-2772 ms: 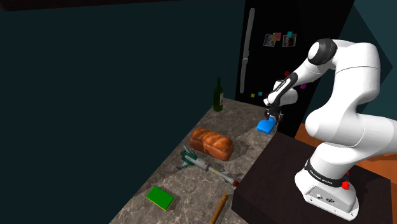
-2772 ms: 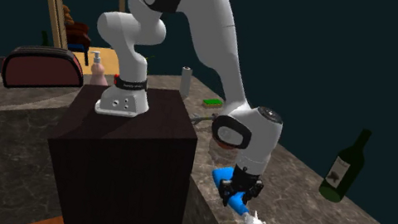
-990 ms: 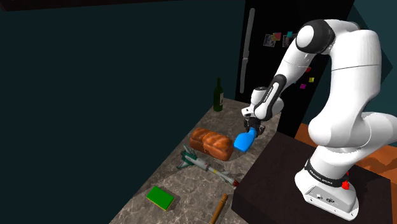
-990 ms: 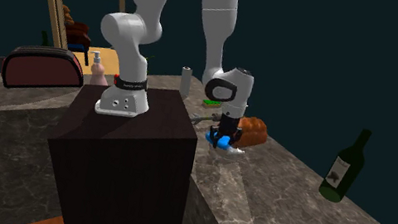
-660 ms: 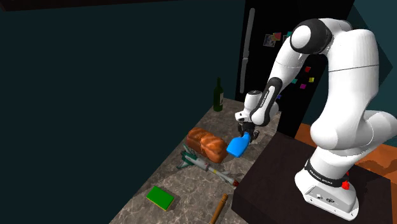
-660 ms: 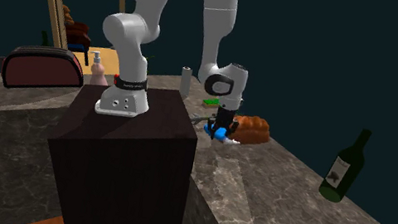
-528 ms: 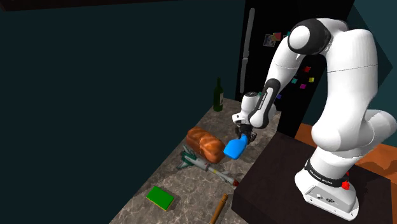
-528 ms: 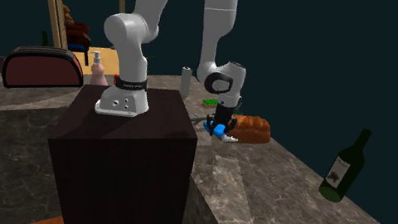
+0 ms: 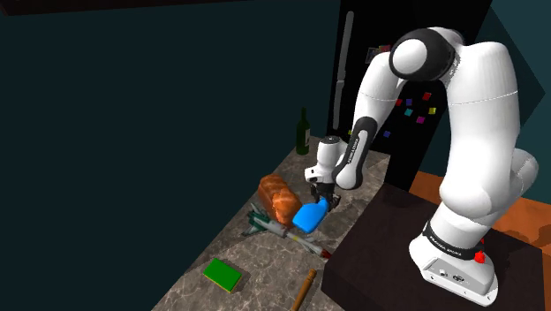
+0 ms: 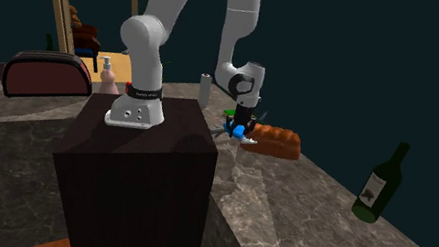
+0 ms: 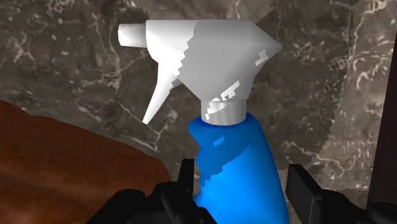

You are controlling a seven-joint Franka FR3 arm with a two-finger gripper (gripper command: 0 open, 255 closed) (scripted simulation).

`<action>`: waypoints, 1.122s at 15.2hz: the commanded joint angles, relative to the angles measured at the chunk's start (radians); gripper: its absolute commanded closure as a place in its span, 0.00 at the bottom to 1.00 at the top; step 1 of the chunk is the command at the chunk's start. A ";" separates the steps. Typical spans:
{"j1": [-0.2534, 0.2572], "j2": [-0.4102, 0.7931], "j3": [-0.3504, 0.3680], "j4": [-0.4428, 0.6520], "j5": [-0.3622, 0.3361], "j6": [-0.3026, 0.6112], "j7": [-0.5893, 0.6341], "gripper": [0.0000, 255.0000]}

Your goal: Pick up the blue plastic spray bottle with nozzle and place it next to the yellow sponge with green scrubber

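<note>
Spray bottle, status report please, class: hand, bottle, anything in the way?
Hand shut on blue spray bottle. Bottle held over the counter, beside the bread loaf. Green sponge further along; a plane-shaped toy lies between.

wall [image 9: 132,132]: dark teal | counter [image 10: 311,227]: grey marble | fridge [image 9: 362,31]: black | floor [image 9: 426,184]: orange

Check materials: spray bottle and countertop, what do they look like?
The spray bottle: smooth glossy blue body, likely plastic, with soft highlights; its white trigger head looks matte, probably plastic too. The countertop: grey-brown with pale veins, reads as stone, maybe marble.
</note>
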 commanded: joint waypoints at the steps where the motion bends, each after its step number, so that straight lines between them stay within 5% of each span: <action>1: 0.074 -0.001 -0.003 -0.005 0.007 0.008 0.065 1.00; 17: 0.494 0.099 0.049 0.242 0.099 -0.130 0.419 1.00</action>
